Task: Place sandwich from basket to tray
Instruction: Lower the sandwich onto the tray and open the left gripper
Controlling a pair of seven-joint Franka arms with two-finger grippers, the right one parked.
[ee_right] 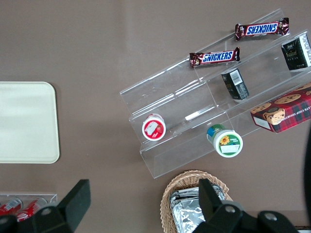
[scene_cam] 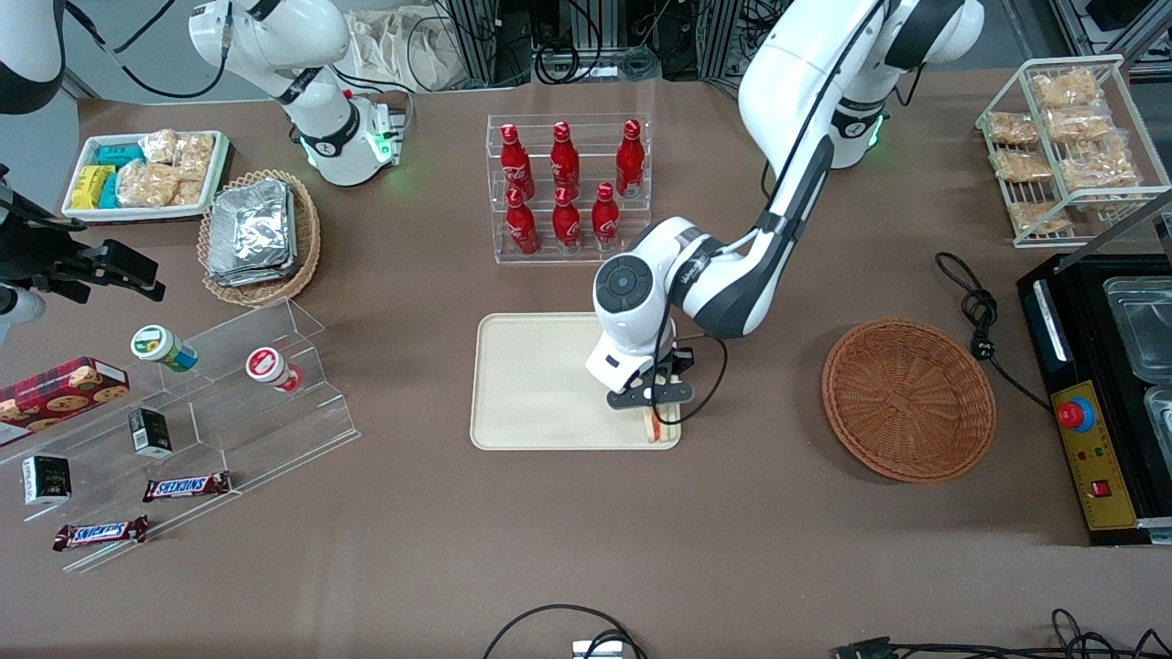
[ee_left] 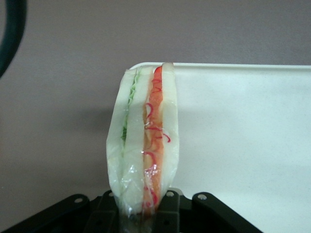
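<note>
The end effector (scene_cam: 656, 403) hung over the corner of the tray (scene_cam: 540, 384) nearest the front camera, on the side facing the basket (scene_cam: 908, 399), and it was clamped on the sandwich (scene_cam: 661, 426). The sandwich (ee_left: 145, 145) stuck out from between the fingers, its tip reaching the tray's rim (ee_left: 233, 65). Whether it touched the tray could not be told. It was a slim wedge in clear wrap, pale bread layers with green filling along one seam and orange-red filling along the other. The basket sat apart on the brown desk (scene_cam: 586, 549).
</note>
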